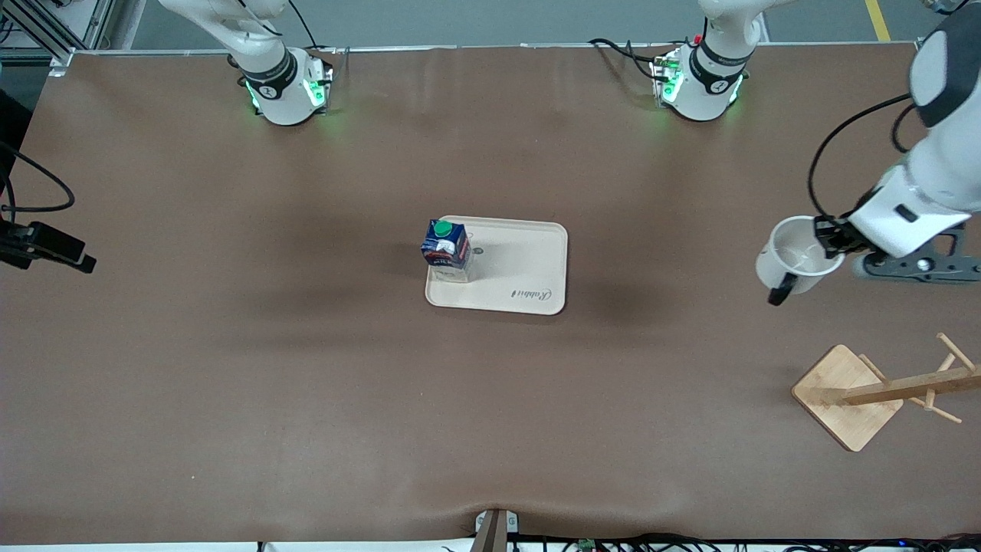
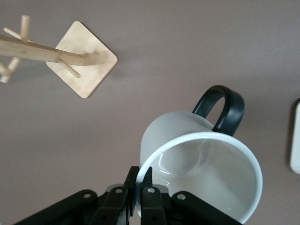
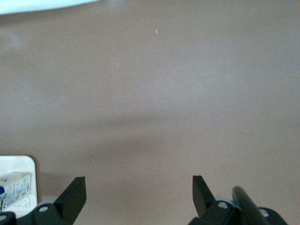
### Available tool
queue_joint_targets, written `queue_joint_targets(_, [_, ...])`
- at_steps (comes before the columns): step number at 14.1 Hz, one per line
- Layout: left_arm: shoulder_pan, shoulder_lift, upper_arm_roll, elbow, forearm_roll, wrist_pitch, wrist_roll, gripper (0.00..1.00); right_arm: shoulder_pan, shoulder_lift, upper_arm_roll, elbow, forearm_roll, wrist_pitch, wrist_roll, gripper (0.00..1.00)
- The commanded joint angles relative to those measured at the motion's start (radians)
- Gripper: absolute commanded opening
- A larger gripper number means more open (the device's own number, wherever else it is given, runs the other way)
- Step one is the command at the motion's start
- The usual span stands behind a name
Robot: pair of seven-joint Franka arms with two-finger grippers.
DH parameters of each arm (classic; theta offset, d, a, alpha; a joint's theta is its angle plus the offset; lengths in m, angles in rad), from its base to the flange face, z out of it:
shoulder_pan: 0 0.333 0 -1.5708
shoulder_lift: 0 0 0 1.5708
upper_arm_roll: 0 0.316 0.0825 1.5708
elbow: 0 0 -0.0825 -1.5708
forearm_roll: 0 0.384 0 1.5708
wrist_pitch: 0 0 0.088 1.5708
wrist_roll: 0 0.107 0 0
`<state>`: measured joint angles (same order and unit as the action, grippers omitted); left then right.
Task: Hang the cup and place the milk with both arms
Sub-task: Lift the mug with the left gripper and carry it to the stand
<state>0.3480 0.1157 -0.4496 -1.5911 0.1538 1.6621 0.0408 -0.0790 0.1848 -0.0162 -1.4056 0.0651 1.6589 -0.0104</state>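
My right gripper [image 3: 138, 197] moves, fingers spread wide and empty above bare table. The milk [image 1: 446, 249], a blue-and-white carton with a green cap, stands on the tray [image 1: 536, 264]. My left gripper [image 2: 138, 194] pinches the rim of the white cup [image 2: 201, 164]; its black handle should face a peg on the wooden rack [image 1: 881, 391].

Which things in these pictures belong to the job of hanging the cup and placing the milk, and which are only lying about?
Belong to the job:
- cup, held by the left gripper at its rim
- wooden rack
- milk, standing on the tray
- right gripper, jaws open, moving

Lying about:
- cables
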Motion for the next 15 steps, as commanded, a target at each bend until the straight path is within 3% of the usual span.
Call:
queue_joint_targets(1, [0.06,-0.021,-0.007,0.0,0.001,-0.013,0.115,0.0,0.034,0.037,-0.001,0.01,0.057,0.041,-0.006,1.0])
queue_joint_targets(3, [0.097,-0.008,-0.006,0.023,-0.003,-0.012,0.181,0.0,0.031,0.076,-0.002,0.008,0.13,0.087,-0.006,1.0])
queue_joint_targets(11, [0.216,0.056,-0.007,0.051,-0.008,-0.001,0.286,0.0,0.054,0.13,-0.002,-0.013,0.13,0.073,-0.002,1.0])
queue_joint_targets(13, [0.258,0.099,-0.006,0.074,-0.023,0.04,0.297,0.0,0.121,0.183,-0.005,-0.055,0.13,0.068,0.004,1.0])
queue_joint_targets(15, [0.276,0.131,-0.006,0.08,-0.025,0.106,0.321,0.0,0.116,0.186,-0.004,-0.062,0.134,-0.002,0.007,1.0])
